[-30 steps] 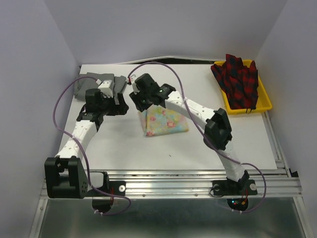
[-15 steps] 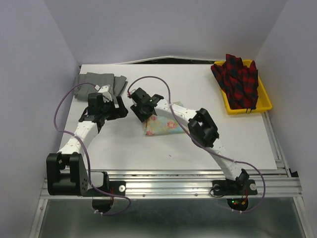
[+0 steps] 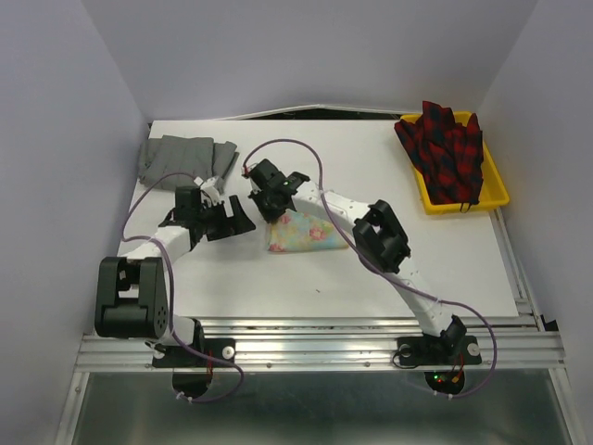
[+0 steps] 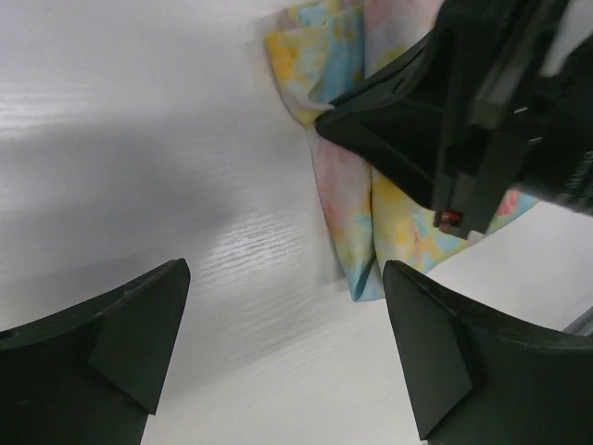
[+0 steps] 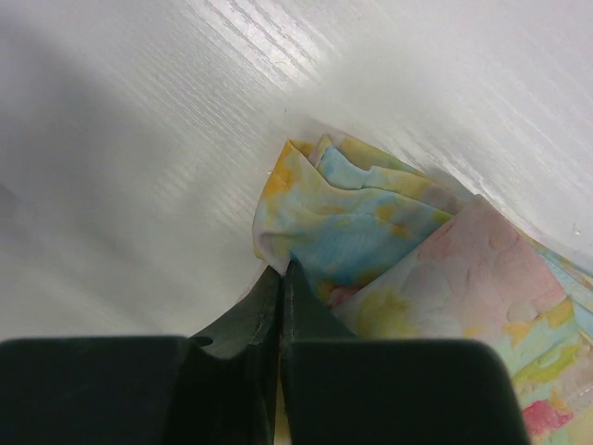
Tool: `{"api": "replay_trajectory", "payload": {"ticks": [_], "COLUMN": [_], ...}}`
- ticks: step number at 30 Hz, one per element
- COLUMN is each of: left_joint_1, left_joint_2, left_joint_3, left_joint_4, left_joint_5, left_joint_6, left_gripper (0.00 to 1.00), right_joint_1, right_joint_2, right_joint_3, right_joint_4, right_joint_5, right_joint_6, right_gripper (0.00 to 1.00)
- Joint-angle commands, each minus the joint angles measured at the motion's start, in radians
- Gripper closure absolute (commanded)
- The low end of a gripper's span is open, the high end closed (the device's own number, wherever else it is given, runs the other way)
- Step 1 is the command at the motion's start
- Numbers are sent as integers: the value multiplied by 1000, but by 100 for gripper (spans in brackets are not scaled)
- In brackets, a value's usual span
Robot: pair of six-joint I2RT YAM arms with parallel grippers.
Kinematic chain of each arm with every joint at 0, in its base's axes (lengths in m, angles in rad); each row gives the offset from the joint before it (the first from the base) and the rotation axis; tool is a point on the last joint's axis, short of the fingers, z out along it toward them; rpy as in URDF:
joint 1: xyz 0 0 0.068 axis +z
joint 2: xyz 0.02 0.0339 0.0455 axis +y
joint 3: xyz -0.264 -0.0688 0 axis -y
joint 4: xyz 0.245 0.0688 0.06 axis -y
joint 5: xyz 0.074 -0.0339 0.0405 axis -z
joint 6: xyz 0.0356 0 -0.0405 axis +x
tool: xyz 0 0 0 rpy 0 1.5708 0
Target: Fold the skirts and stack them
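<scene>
Holds left hand (image 4: 285,278) wide at nine o'clock of floral skirt (image 4: 347,213); has right hand (image 5: 281,273) closed tight at its corner, any pinched cloth hidden.

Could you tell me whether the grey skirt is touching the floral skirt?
Apart. The top external view shows bare table between the grey skirt at the far left and the floral skirt at centre.

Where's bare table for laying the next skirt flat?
Widest: right of the floral skirt, in front of the tray, though the right arm crosses it. Also the far strip between grey skirt and tray, and the strip along the near edge. Crowded: left gripper and right gripper at the floral skirt's left end.
</scene>
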Motion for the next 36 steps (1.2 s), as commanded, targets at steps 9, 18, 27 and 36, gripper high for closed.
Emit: {"api": "replay_trajectory", "payload": {"ticks": [9,18,27,36], "left_joint_1": [-79,-112,-165,-165], "left_joint_2": [154,310,393,484], "left_joint_3": [-43,-25,-16,46], "left_joint_4": [219,366,460,533], "left_joint_5": [141,181,163,180], "left_joint_6": [-150,-244,-345,-379], "left_gripper": [3,2,7,32], "right_joint_1": [-33,-62,-89,-108], "right_joint_2": [-81,-96,-111,-114], "right_joint_3": [52,48,60,32], "right_joint_4": [73,84,127,144], "right_joint_5": [-202,-250,-236,-290], "right_joint_6": [120,170,206,246], "right_gripper": [99,99,99,99]}}
